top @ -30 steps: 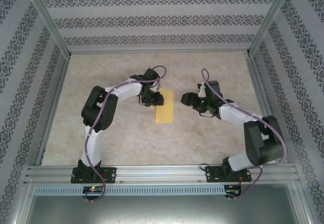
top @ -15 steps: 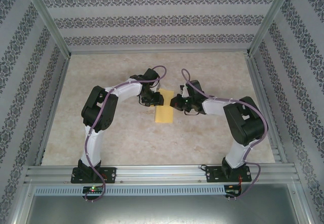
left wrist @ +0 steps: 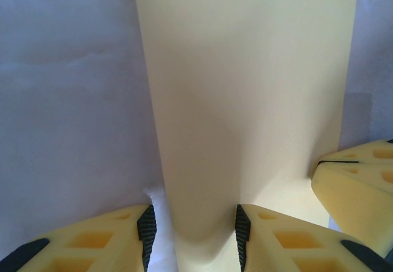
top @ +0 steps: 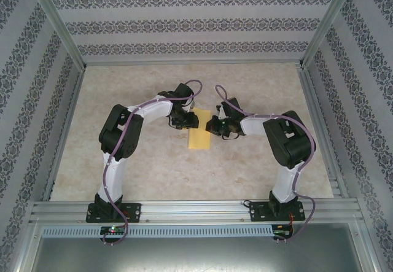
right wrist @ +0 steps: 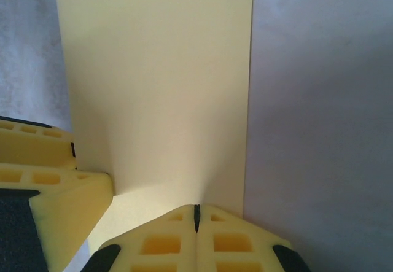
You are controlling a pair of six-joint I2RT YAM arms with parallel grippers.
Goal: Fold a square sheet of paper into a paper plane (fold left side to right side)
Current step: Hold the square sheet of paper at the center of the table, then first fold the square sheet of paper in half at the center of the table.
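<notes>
Now | left claw (left wrist: 193, 229) splayed over paper (left wrist: 245, 100) | right claw (right wrist: 196, 215) clenched, empty | your sideways push could skid paper, skew crease.

I am viewing a desk (top: 153, 174) with a beige marbled surface under even light. Pale walls (top: 184, 26) carrying dark ornamental bands are enclosing it on three sides. Aluminium posts (top: 55, 20) are standing at the far corners, and a slotted aluminium rail (top: 196, 209) is running along the near edge.

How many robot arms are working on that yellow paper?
2. The left arm reaches the yellow paper from its left side, the right arm from its right. None seems hidden.
</notes>
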